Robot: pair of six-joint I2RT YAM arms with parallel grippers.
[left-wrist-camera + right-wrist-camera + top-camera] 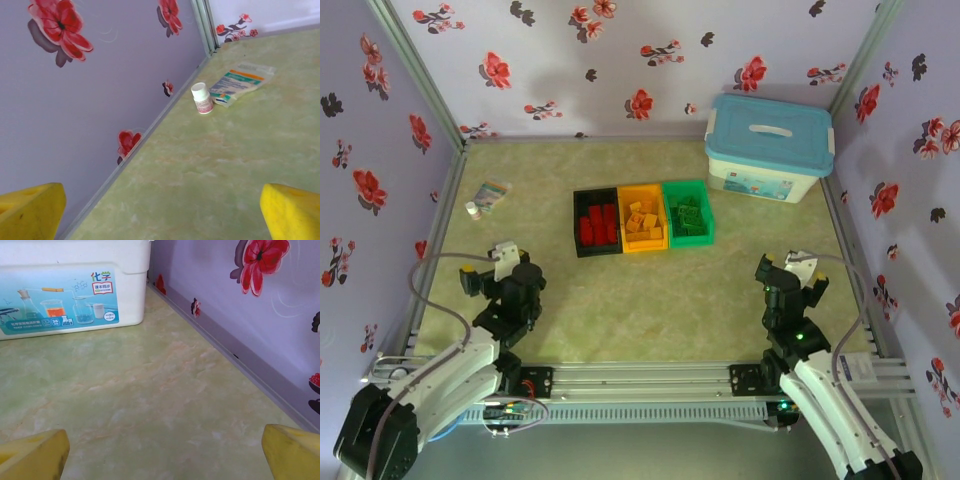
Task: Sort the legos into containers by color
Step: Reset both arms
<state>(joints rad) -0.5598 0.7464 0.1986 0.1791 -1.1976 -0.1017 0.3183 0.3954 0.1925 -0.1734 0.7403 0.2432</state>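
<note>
Three containers stand side by side mid-table. The black bin (578,222) holds red legos (598,226), the orange-yellow bin (641,189) holds yellow-orange legos (643,221), and the green bin (686,185) holds green legos (688,216). My left gripper (490,265) (162,220) is at the near left, well away from the bins. It is open, with bare table between its yellow fingers (30,210). At the near right my right gripper (792,266) (162,460) is open too, nothing between its yellow fingers (292,452).
A large white tub with a light-blue lid (770,148) (70,285) stands at the back right. A small white bottle (472,210) (202,98) and a flat packet (492,192) (241,82) lie by the left wall. Flowered walls close three sides.
</note>
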